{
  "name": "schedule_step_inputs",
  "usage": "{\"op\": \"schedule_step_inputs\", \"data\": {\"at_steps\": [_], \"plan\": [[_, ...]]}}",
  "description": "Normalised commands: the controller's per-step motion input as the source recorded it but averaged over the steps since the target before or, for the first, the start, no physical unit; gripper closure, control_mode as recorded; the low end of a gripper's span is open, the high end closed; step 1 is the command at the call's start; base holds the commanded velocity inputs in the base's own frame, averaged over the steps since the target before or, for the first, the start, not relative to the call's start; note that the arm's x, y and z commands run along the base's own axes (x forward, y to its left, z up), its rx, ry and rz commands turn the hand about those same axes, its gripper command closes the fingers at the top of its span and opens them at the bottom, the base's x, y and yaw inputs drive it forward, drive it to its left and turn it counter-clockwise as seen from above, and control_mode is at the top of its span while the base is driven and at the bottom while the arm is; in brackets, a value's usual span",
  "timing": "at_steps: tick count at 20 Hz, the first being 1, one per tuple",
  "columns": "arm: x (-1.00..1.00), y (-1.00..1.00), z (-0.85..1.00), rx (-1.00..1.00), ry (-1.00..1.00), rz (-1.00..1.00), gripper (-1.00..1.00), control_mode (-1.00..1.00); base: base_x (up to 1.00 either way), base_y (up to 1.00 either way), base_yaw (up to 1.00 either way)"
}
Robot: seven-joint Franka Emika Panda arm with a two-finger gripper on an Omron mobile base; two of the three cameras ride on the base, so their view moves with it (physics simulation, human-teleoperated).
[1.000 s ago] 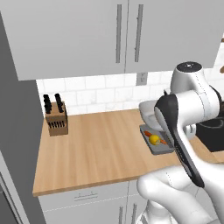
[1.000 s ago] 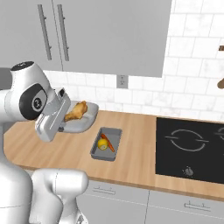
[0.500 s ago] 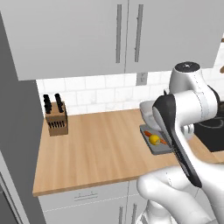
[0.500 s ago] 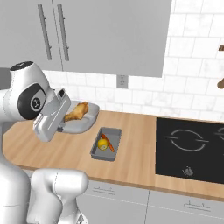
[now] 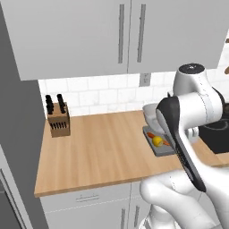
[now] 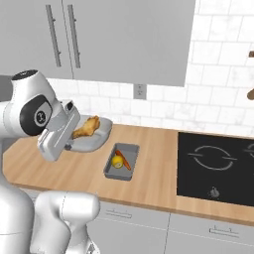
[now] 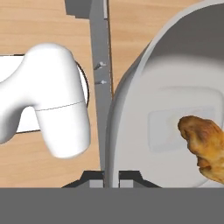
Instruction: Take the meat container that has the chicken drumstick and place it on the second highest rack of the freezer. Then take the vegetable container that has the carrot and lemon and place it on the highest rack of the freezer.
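Note:
The meat container point(image 6: 94, 141) is a round grey bowl held above the wooden counter, with a browned chicken drumstick point(image 6: 85, 127) inside it. In the hand view its rim point(image 7: 114, 131) runs down between my two fingertips, and the drumstick point(image 7: 204, 146) lies at the right. My gripper point(image 7: 111, 177) is shut on that rim at the container's left edge, and my gripper point(image 6: 69, 145) is raised, holding the bowl up. The vegetable container point(image 6: 121, 161) is a rectangular grey tray holding a lemon point(image 6: 117, 161) and a carrot point(image 6: 126, 161), just right of the bowl. The same tray point(image 5: 159, 142) lies beside the arm.
A knife block point(image 5: 58, 120) stands at the counter's back left. A black cooktop point(image 6: 216, 166) takes up the counter's right side. Upper cabinets point(image 5: 120, 36) hang over the counter. A tall grey appliance side point(image 5: 18, 134) rises at the far left.

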Motion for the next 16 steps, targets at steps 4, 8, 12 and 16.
{"op": "schedule_step_inputs", "data": {"at_steps": [4,8,12,16], "plan": [[0.00,0.00,0.00,0.00,0.00,0.00,1.00,1.00,-0.96,-0.16,0.16],[0.00,0.00,0.00,0.00,0.00,0.00,1.00,1.00,-0.69,-0.05,0.54],[0.00,0.00,0.00,0.00,0.00,0.00,1.00,1.00,-0.24,0.00,0.86],[0.00,0.00,0.00,0.00,0.00,0.00,1.00,1.00,-0.20,0.00,0.99]]}}
